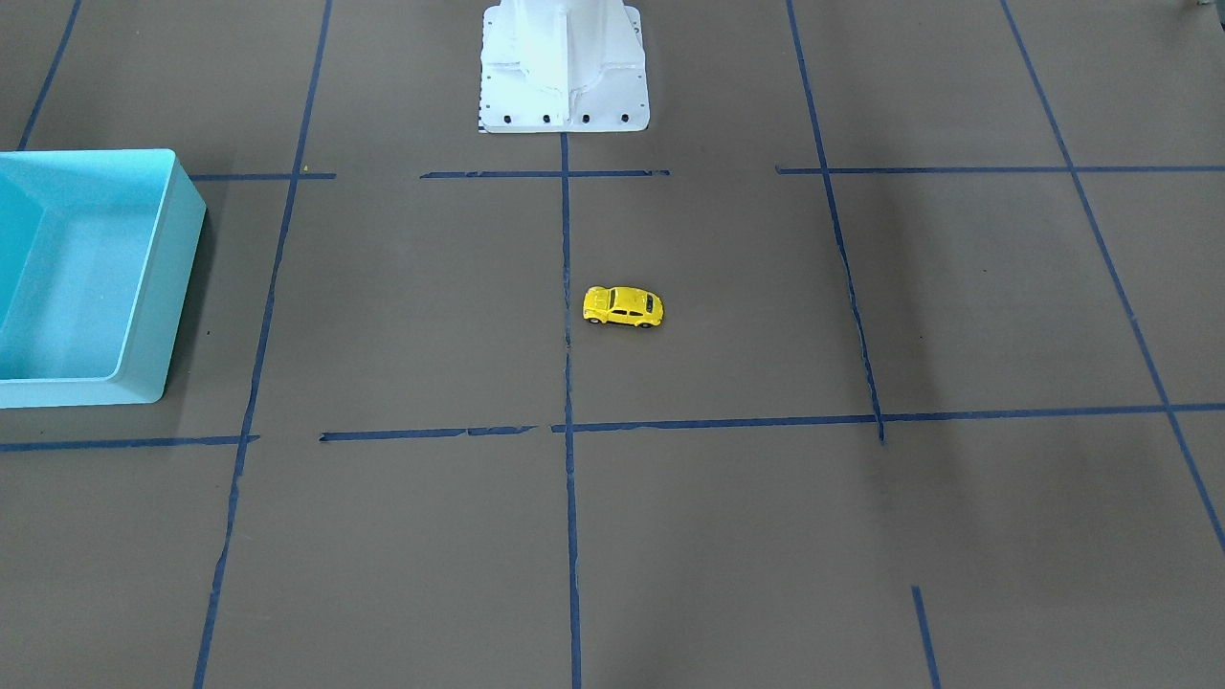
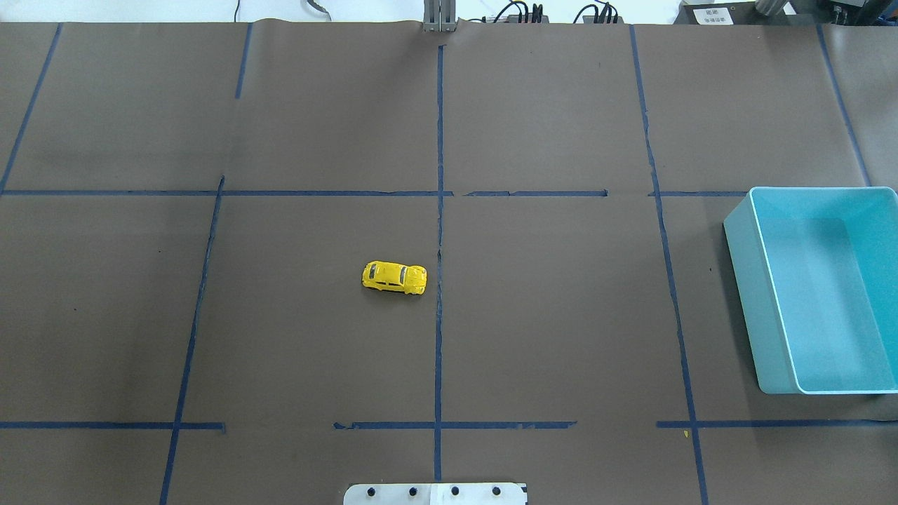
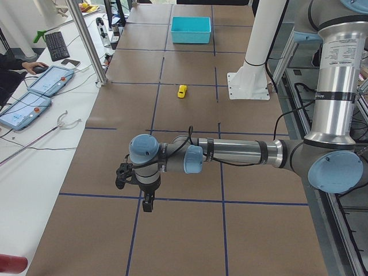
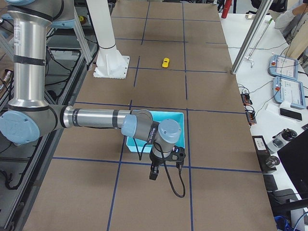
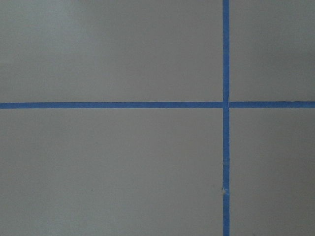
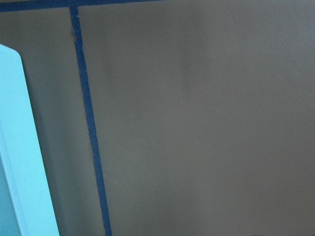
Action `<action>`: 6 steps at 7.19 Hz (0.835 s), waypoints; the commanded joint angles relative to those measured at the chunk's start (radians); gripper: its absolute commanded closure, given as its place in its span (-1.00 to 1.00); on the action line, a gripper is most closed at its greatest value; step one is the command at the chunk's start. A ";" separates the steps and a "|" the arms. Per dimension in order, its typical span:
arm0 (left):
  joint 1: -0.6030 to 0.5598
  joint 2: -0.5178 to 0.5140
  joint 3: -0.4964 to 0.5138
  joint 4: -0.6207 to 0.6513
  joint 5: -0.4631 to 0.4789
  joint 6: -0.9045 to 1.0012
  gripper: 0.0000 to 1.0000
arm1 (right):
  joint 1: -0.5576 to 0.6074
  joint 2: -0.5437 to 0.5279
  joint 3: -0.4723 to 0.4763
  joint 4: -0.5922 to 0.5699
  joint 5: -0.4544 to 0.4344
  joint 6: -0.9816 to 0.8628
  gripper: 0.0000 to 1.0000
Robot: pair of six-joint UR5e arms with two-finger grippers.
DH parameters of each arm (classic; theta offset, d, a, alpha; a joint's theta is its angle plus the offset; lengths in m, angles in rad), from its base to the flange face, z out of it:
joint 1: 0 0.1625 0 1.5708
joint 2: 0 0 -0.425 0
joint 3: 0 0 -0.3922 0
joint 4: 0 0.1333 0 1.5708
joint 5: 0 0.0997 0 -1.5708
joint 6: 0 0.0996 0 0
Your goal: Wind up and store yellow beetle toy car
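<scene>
Centrally, yellow beetle toy car (image 2: 394, 278) upright; left gripper (image 3: 148, 203), right gripper (image 4: 154, 174): grip unreadable.

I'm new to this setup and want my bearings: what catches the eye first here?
The yellow beetle toy car stands alone on its wheels near the middle of the brown table, just on the robot's left of the central blue tape line. An empty turquoise bin sits at the robot's right. The left gripper and right gripper hang over the table's two ends, far from the car.
</scene>
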 commanded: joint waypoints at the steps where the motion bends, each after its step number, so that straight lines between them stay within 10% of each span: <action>1: 0.107 -0.047 -0.094 0.107 0.000 0.002 -0.99 | 0.000 0.003 0.007 0.000 -0.004 -0.001 -1.00; 6: 0.416 -0.068 -0.482 0.168 0.089 0.265 -0.99 | 0.000 0.003 0.005 0.000 -0.004 -0.001 -1.00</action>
